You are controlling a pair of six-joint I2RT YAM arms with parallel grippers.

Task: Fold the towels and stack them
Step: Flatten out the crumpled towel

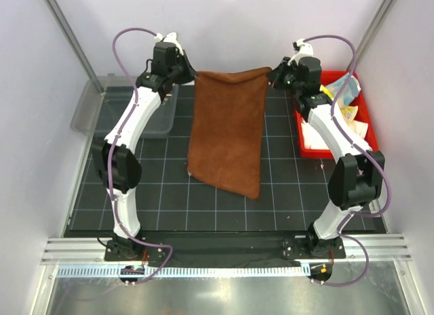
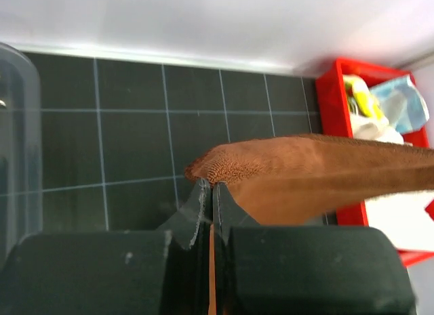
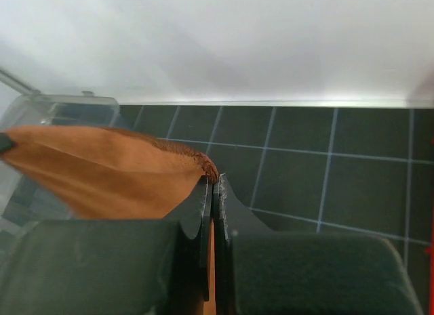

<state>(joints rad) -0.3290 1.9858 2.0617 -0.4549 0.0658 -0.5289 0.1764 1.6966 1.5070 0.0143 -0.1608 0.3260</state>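
Rust-brown towel (image 1: 227,135) hangs spread between us, the left pincer (image 1: 192,74) and the right pincer (image 1: 275,74) each clamped on a top corner, its lower end on the bench (image 1: 163,206). We judge nothing folded or stacked; the other towels (image 1: 344,99) lie in the red bin (image 1: 339,75).

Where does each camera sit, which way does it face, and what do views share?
Top external: fixed above and behind the bases, looking down on the table; left arm and right arm show, rust-brown towel held between.
Left wrist: on the left arm, facing the red bin; left claw shut on a towel corner.
Right wrist: on the right arm, facing the clear container; right claw shut on the other corner.
Shared: the towel shows in all three.
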